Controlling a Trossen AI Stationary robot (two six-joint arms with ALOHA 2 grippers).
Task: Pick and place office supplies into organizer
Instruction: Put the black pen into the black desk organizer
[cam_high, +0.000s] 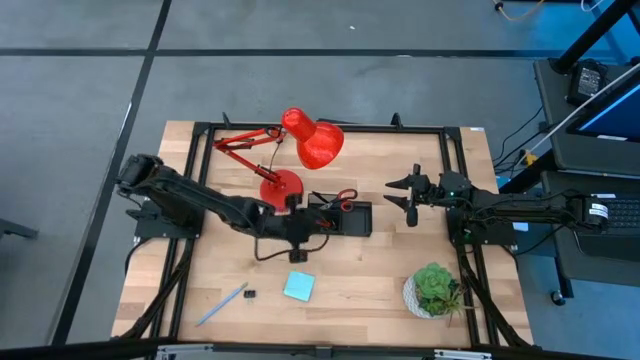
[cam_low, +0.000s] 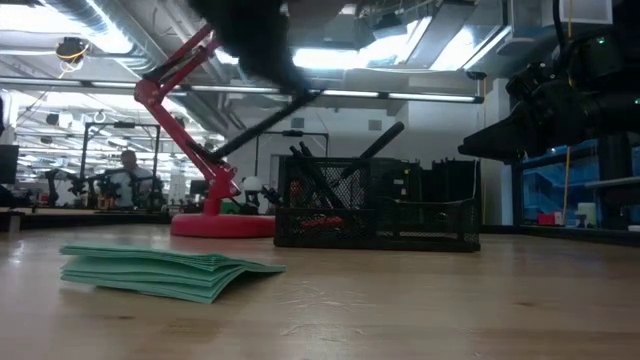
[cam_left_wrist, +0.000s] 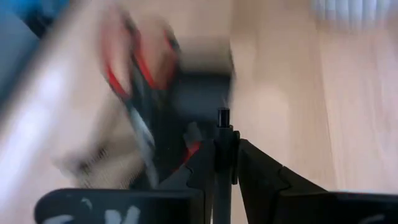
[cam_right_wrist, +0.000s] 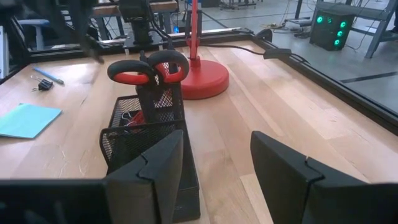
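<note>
1. High view: the left gripper (cam_high: 297, 228) hangs right at the left end of the black organizer (cam_high: 352, 219), while the right gripper (cam_high: 411, 196) waits off the organizer's right end, apart from it. The left arm is plainly the nearer one. Scissors (cam_high: 338, 199) with red handles already stand in the organizer. The sticky-note pad (cam_high: 298, 287), the blue pen (cam_high: 222, 305) and a small clip (cam_high: 249, 295) lie loose on the table toward the near edge.
2. Low view: a thin black pen (cam_low: 262, 126) slants down from above toward the red lamp, its long axis tilted, lower end pointing away from the compartments.
3. Left wrist view: the fingers are nearly closed on that slim black pen (cam_left_wrist: 222, 155), which stands upright between them; the organizer shows blurred just beyond, so the drop looks close.
4. Right wrist view: the right fingers stand wide apart and hold nothing, the organizer just ahead of them.
</note>
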